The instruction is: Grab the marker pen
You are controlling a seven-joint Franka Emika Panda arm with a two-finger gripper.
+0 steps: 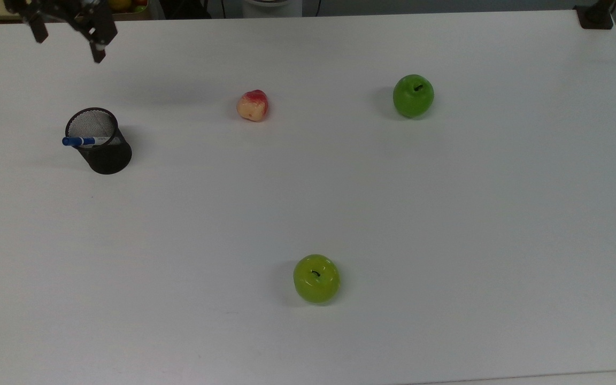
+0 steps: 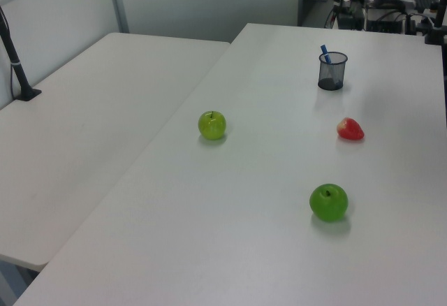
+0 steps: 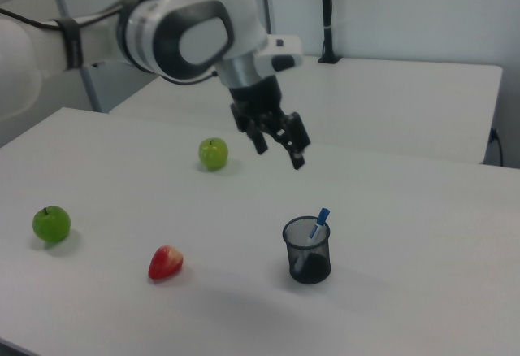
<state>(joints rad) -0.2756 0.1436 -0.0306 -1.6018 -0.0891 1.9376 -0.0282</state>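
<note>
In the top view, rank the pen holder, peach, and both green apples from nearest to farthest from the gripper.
From the gripper, top view:
1. Black mesh pen holder, just below it.
2. Peach, to the right.
3, 4. Far green apple, right, and near green apple, lower centre: too close to call.

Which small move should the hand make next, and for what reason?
Probably move over the mesh cup and start lowering. The hand hangs open, above and off to the side of the cup, where the marker pen leans with its blue cap over the rim.
</note>
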